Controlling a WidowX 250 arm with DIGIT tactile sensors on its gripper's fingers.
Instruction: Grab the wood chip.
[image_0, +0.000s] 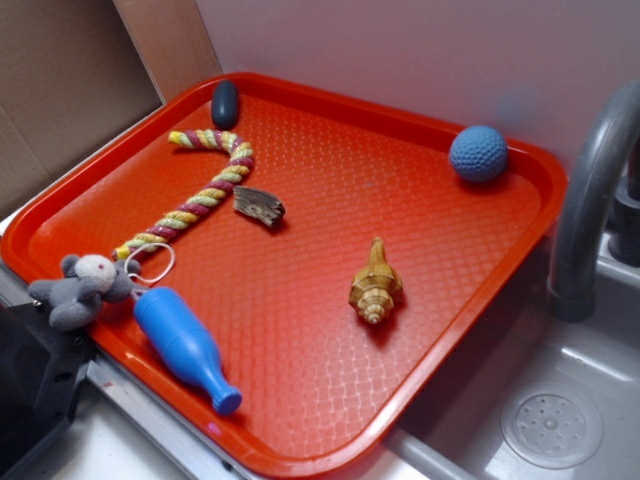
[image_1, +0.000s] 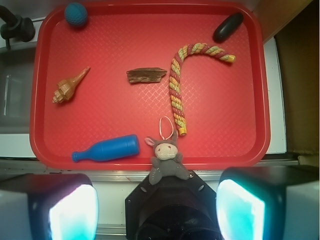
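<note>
A textured red plastic tray (image_0: 330, 140) sits beside a grey sink (image_0: 560, 400). The jagged, bark-rough wood chip (image_1: 146, 75) lies near the tray's centre, at nine o'clock from the twisted rope (image_1: 176, 90). The gripper (image_1: 157, 207) hangs back over the tray's near edge, jaws spread apart, holding nothing.

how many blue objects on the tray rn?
2. The blue ball sits in the tray's far corner nearest the faucet. The blue bottle-shaped toy lies at the near edge, beside the grey plush. None appear hidden.
</note>
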